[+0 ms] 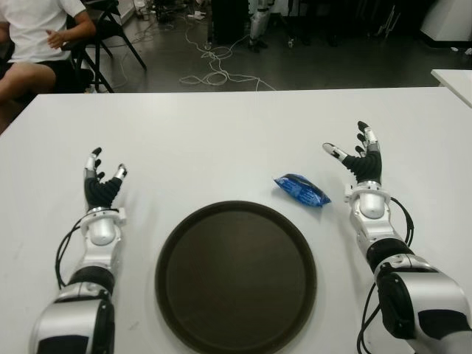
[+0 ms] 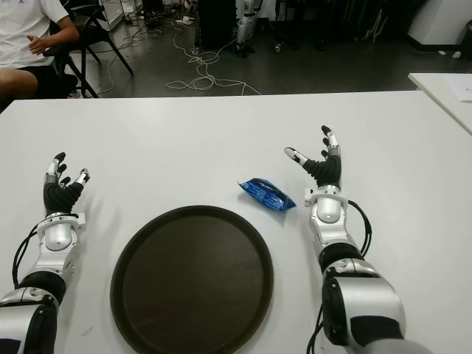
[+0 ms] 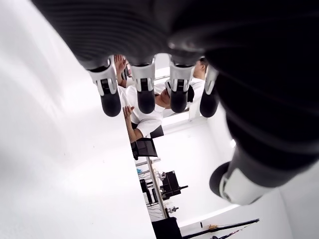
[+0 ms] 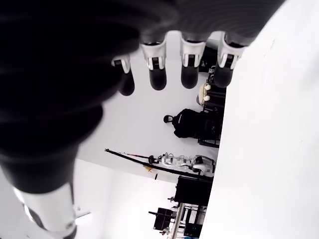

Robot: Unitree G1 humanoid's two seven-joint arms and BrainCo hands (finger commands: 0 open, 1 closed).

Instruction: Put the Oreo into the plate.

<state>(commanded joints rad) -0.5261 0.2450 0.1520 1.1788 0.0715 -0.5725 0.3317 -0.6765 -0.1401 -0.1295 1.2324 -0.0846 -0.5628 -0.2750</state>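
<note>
Left eye view — Oreo packet [image 1: 301, 190] lies just left of right hand [image 1: 359, 158].

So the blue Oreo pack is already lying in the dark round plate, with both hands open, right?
Not quite. The left eye view shows the Oreo pack on the white table, beside the plate, not in it. Both the left hand and right hand are open.

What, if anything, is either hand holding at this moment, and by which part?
Nothing is held. The left hand and right hand are both open, and the Oreo packet lies untouched on the table beside the plate.
</note>
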